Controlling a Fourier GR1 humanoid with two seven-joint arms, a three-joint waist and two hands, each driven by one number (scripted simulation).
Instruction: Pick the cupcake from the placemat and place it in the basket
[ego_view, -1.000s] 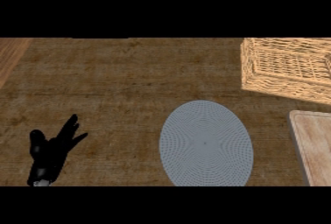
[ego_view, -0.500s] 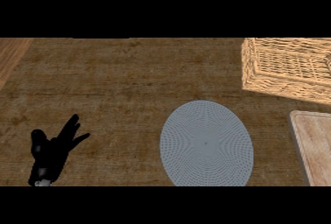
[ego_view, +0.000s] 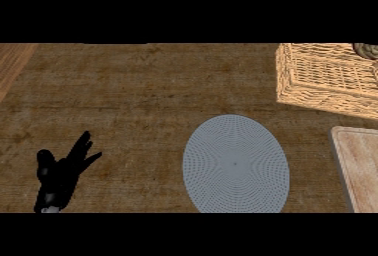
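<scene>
The grey oval placemat (ego_view: 235, 170) lies on the counter right of centre with nothing on it. A woven wicker basket (ego_view: 325, 80) stands at the upper right, cut off by the view's edge. Inside it, at the right edge, a small round brownish thing (ego_view: 366, 50) peeks in; I cannot tell whether it is the cupcake. My left hand (ego_view: 60, 175) rests at the lower left, fingers straight and pointing up, open and holding nothing, well left of the placemat. My right hand does not show.
A pale wooden cutting board (ego_view: 360, 167) lies at the right edge, just right of the placemat and below the basket. A strip of lighter wood (ego_view: 11, 65) runs along the upper left corner. The brown counter top (ego_view: 140, 95) stretches between hand and basket.
</scene>
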